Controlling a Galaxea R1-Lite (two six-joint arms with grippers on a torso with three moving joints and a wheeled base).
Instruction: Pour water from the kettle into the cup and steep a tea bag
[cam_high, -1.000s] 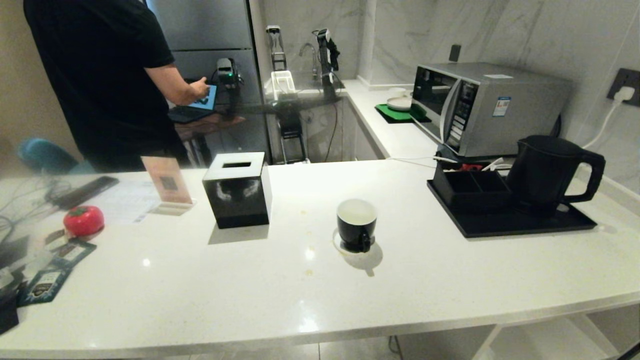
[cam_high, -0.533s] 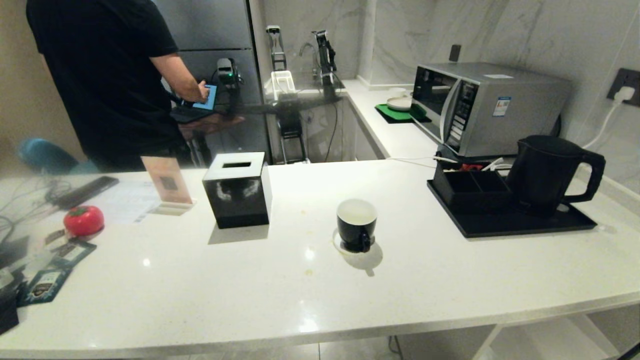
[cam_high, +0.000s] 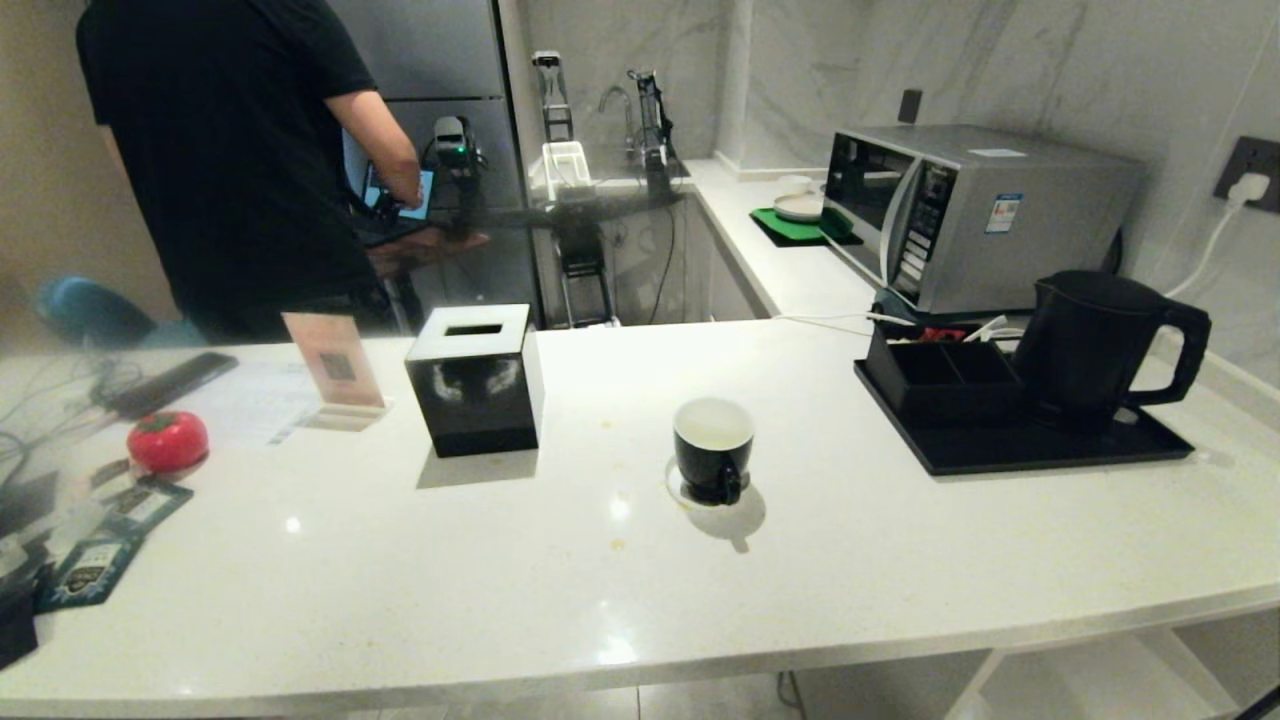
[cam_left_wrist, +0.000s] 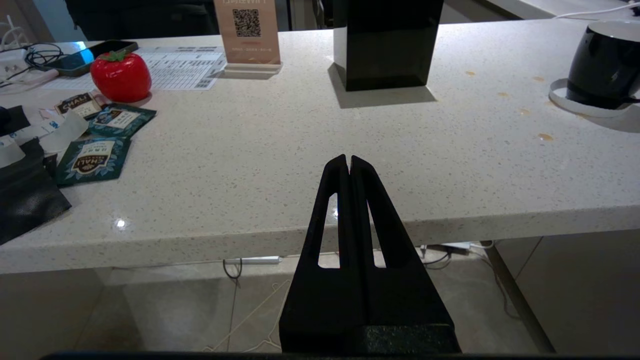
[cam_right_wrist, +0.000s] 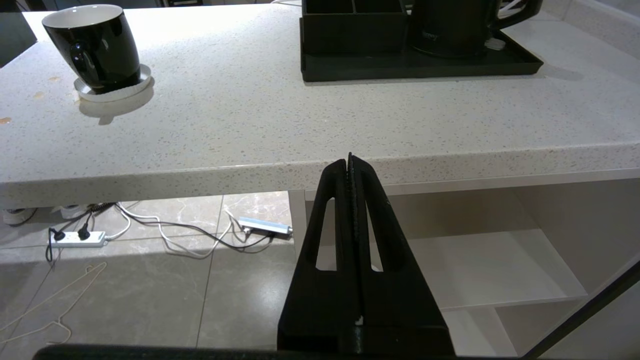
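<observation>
**Both arms parked higher than the worktop edge**

On the white worktop (cam_high: 880, 560), teal packets (cam_high: 95, 555) lie far left, then a red tomato-shaped object (cam_high: 167, 441) and a black tissue box (cam_high: 475, 380). The cup (cam_high: 712, 449) stands mid-worktop on a coaster. The kettle (cam_high: 1095, 345) sits on a black tray (cam_high: 1010, 452) at right. The left pincer (cam_left_wrist: 349, 162) and the right pincer (cam_right_wrist: 350, 161) are both pressed closed, empty.

The kettle (cam_right_wrist: 452, 25) is cut off at the top edge in the right wrist view, its spout unseen. No water can be made out inside the cup (cam_high: 712, 447). The person (cam_high: 235, 150) is cropped at the head view's top edge.
</observation>
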